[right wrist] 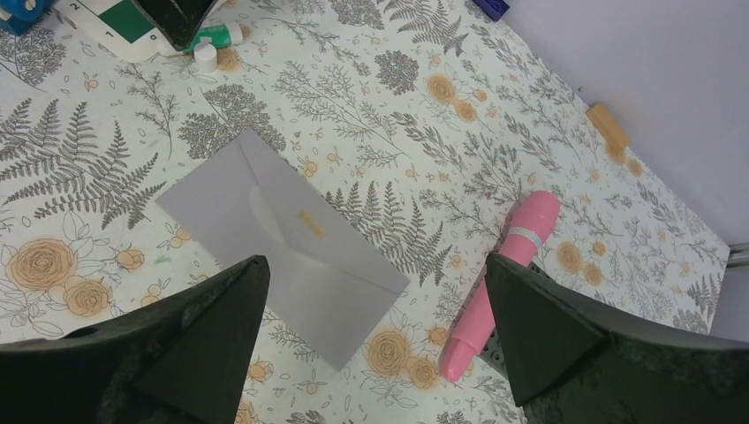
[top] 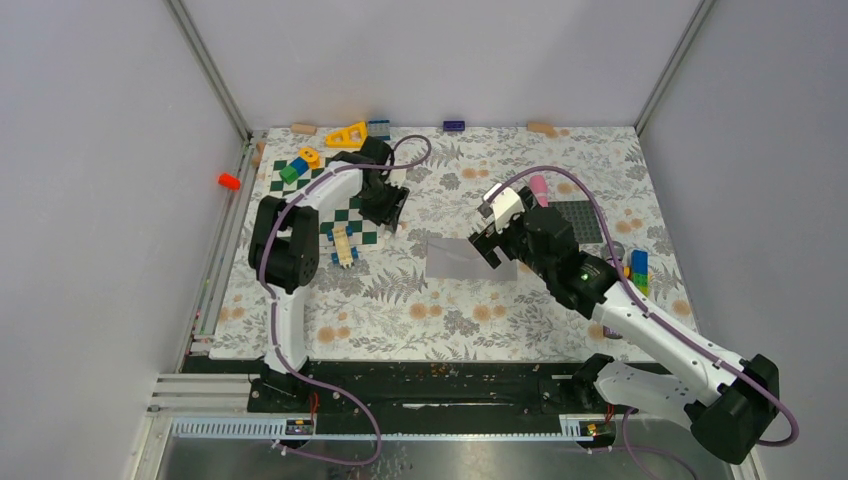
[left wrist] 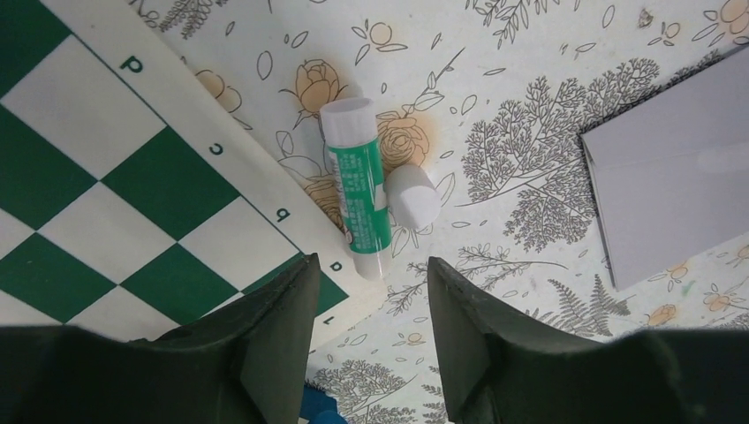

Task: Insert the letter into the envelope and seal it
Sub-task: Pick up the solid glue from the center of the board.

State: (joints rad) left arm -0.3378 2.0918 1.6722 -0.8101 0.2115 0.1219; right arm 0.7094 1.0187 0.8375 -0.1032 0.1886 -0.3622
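Envelope (right wrist: pixel 283 243) is lying flat on the worktop (right wrist: pixel 371 97), flap side up, directly below your right hand (right wrist: pixel 375 261), which is hanging wide open and gripping nothing. Your left hand (left wrist: pixel 371 262) is hovering over the near end of the glue stick (left wrist: pixel 358 194) with its fingers partly apart and clear of the tube, so it is open too. A loose cap (left wrist: pixel 412 194) is sitting just beside the stick, and the stick is lying along the edge of the board (left wrist: pixel 106 203). By closing here, you are risking one finger landing on the board instead of the stick, or nudging the cap and rolling the tube away. By dropping the right hand, you are risking sliding the envelope toward the pink pen (right wrist: pixel 508 283). I am counting two hands, one envelope, one stick, one cap, one pen and one board; no letter is showing.
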